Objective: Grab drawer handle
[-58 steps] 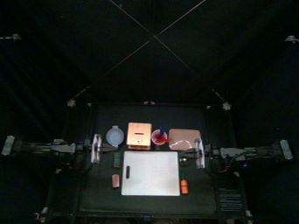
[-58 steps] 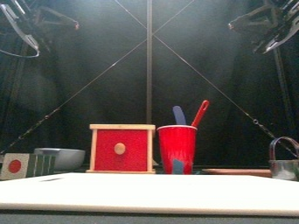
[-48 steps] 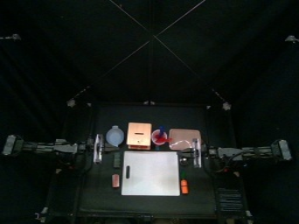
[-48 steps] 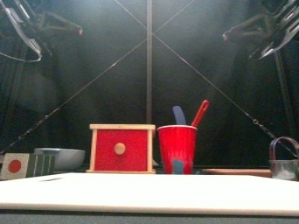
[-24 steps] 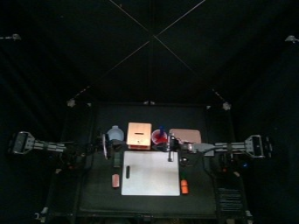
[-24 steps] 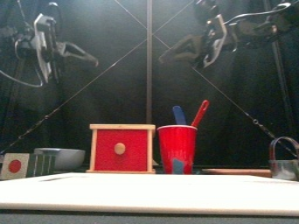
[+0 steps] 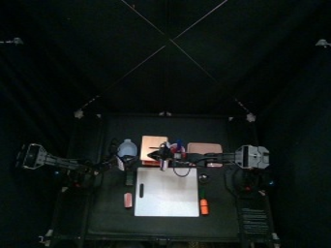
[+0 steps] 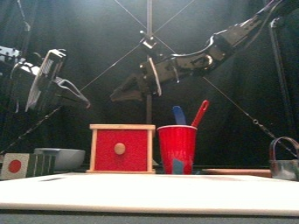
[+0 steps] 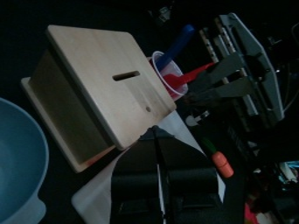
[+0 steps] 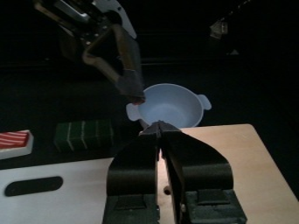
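A wooden box with a red drawer front (image 8: 121,149) stands at the back of the table; its round handle (image 8: 119,149) faces the front. In the top view the box (image 7: 154,146) lies left of the red cup (image 7: 176,152). My right gripper (image 8: 125,91) is shut and hangs high above the box, reaching across the middle (image 7: 161,155). My left gripper (image 8: 49,83) is shut and hovers high to the left, above the blue bowl (image 7: 127,150). The left wrist view shows the box top (image 9: 93,83), not the handle.
The red cup (image 8: 177,149) holds a blue and a red utensil. A white board (image 7: 168,192) lies in front. A grey bowl (image 8: 65,157) and green block (image 10: 84,137) sit left, a small metal pail right, a brown tray (image 7: 204,151) behind.
Both arms have swung in from the table's sides toward the middle and come lower. The right gripper has reached across to above the box; the left now hangs over the bowl.
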Robot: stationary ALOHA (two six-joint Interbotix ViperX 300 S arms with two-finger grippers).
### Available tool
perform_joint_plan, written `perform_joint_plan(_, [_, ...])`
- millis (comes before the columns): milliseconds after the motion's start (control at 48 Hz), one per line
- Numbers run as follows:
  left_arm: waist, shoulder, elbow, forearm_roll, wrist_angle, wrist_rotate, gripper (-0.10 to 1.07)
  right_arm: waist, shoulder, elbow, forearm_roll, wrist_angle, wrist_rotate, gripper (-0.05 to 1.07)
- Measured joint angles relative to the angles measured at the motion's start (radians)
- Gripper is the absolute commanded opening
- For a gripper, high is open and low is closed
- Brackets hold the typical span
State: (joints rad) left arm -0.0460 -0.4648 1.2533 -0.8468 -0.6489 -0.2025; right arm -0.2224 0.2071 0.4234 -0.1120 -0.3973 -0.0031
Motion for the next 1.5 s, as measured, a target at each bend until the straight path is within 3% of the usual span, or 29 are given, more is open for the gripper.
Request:
perform_joint_plan(271, [-0.028,0.060,-0.005,0.060,0.017,-0.135,0.16,-0.035,0.091,-0.048,0.017,0.000,0.000,0.03])
perform_joint_plan(646, [-0.041,0.215,-0.089,0.132,0.017,-0.373,0.64,-0.040,0.123,-0.048,0.018,0.003,-0.002,0.03])
perform_joint_plan(792, [-0.043,0.284,-0.124,0.123,0.017,-0.489,0.77,-0.040,0.132,-0.048,0.017,-0.003,-0.002,0.03])
perform_joint_plan(1021, [-0.043,0.383,-0.179,0.081,0.011,-0.655,0.78,-0.037,0.138,-0.043,0.017,-0.005,0.000,0.03])
perform_joint_plan(1375, [-0.040,0.512,-0.270,0.077,-0.015,-0.669,0.78,-0.037,0.144,-0.051,0.006,-0.005,-0.002,0.03])
perform_joint_plan(1500, [-0.038,0.540,-0.278,0.032,-0.049,-0.670,0.78,-0.035,0.144,-0.051,0.003,-0.006,-0.003,0.03])
